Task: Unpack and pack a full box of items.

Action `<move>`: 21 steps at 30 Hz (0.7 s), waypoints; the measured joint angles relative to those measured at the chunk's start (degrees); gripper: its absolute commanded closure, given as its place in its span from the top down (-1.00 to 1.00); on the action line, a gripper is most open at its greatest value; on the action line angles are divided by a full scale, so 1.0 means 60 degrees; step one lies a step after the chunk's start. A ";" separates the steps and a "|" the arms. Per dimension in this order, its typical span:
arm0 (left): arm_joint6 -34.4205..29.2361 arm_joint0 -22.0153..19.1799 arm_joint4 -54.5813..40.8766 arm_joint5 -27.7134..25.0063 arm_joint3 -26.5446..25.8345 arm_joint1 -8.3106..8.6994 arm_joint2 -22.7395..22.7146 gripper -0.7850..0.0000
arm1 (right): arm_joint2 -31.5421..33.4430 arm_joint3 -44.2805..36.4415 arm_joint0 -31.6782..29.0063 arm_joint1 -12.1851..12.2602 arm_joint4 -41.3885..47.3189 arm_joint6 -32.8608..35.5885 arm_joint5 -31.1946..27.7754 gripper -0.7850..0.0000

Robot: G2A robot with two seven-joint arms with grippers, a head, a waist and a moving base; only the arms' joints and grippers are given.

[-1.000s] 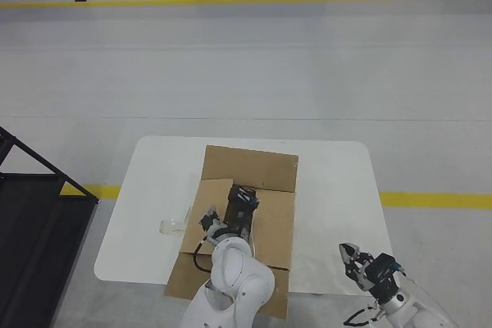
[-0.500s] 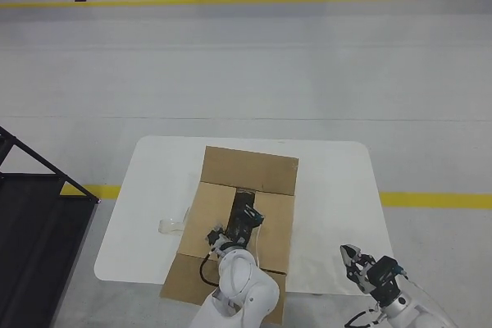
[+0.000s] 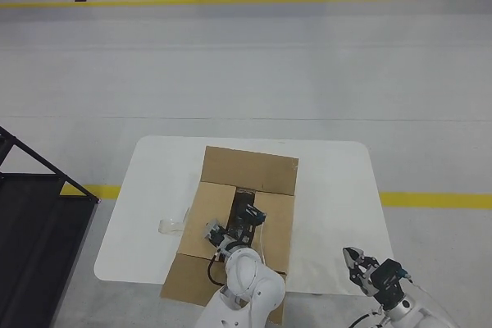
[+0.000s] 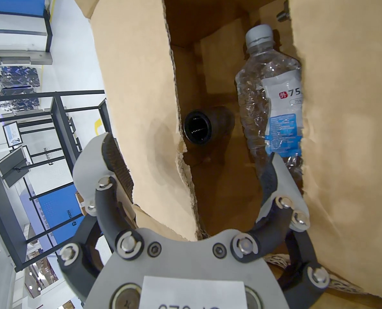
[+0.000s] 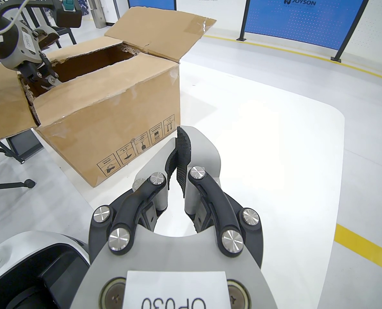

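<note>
An open cardboard box [image 3: 250, 168] stands in the middle of the white table [image 3: 336, 180]. My left gripper [image 4: 191, 165] is open at the box's near left side [image 3: 221, 234], straddling the torn edge of a flap [image 4: 139, 98]: one finger outside, one inside. Down in the box lie a clear water bottle [image 4: 268, 98] with a white cap and a black cylinder [image 4: 207, 123]. My right gripper [image 5: 179, 149] is shut on nothing, off the table's near right corner [image 3: 357, 264], facing the box [image 5: 113, 98] and the left gripper [image 5: 40, 72].
A small clear object [image 3: 174, 223] lies on the table left of the box. A black rack [image 3: 25, 230] stands on the floor to the left. The table's right half [image 5: 274, 123] is bare white surface.
The left arm has shifted toward the near left side of the box, and the left flap has swung slightly inward. The right gripper has drifted slightly toward the near edge.
</note>
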 measured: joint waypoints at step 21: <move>0.0316 -0.0420 0.1996 0.0070 0.1133 -0.0128 0.0432 -0.18 | -0.0038 0.0103 -0.0164 -0.0033 0.0094 -0.0073 0.0081 -1.00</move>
